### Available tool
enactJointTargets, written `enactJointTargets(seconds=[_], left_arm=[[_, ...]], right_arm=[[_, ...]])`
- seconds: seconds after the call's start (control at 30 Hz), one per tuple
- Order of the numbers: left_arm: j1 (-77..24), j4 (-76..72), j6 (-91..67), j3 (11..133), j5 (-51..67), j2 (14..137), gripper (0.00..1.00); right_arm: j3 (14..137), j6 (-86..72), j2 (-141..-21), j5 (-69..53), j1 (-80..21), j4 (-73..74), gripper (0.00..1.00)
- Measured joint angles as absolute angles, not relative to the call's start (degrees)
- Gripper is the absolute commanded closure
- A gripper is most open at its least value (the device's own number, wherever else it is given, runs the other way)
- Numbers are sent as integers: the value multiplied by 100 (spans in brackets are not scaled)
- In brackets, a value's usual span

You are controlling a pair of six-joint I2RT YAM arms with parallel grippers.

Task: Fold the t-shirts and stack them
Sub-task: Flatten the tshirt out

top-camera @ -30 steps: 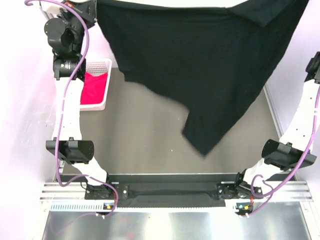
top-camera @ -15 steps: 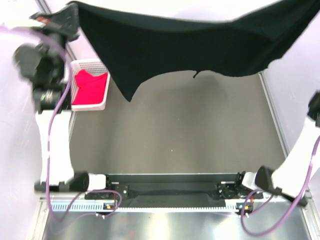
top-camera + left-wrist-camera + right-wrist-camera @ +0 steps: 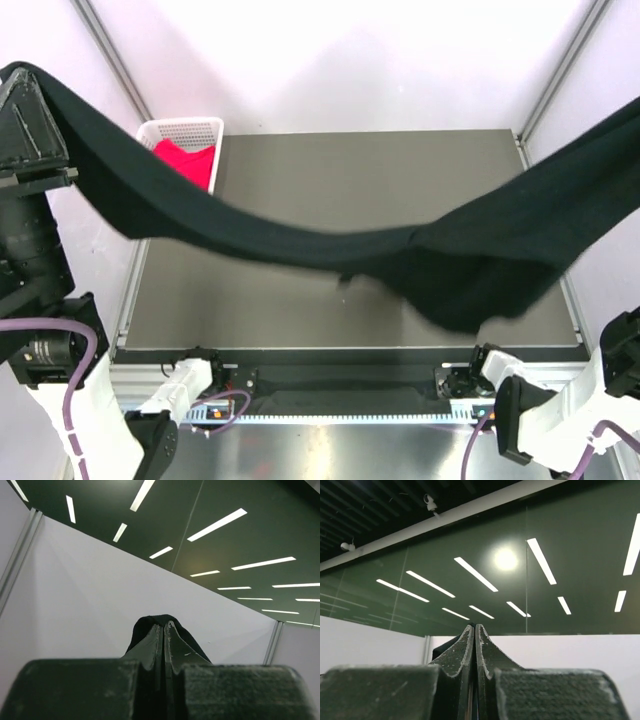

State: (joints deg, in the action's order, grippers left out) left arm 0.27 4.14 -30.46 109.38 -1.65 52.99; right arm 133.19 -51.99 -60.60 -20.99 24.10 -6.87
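No text, label, brand, number or sign can be read in any view (the small board (image 3: pixel 218 408) on the near rail carries some marks, but they are too small to make out).

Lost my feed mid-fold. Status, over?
Left gripper, right gripper: jaws shut on black t-shirt. Shirt slung between them over table, sagging mid-span. Red-pink t-shirt in white basket, far left. No obstruction seen.
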Motion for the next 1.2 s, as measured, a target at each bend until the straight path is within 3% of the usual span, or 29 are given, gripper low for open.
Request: enactJointTargets(seconds=[0.33, 0.57, 0.83, 1.0, 1.2], left_arm=[[30, 445, -3181, 10626, -71, 6001, 100], [21, -36, -3594, 9419, 580, 7319, 100], [-613, -211, -3374, 8654, 1017, 9489, 100], [-882, -381, -3155, 9483, 1313, 11601, 100], [-910, 1, -3050, 11883, 1391, 14324, 100]], right_arm=[[12379, -5065, -6145, -2097, 2373, -749, 100], [9518, -4952, -6410, -2314, 2362, -1341, 100], [6796, -4587, -7719, -2390, 2259, -1903, 100], [6733, -4322, -9161, -2427, 2150, -2362, 100], [7959, -4189, -11216, -2416, 1900, -2512, 100]])
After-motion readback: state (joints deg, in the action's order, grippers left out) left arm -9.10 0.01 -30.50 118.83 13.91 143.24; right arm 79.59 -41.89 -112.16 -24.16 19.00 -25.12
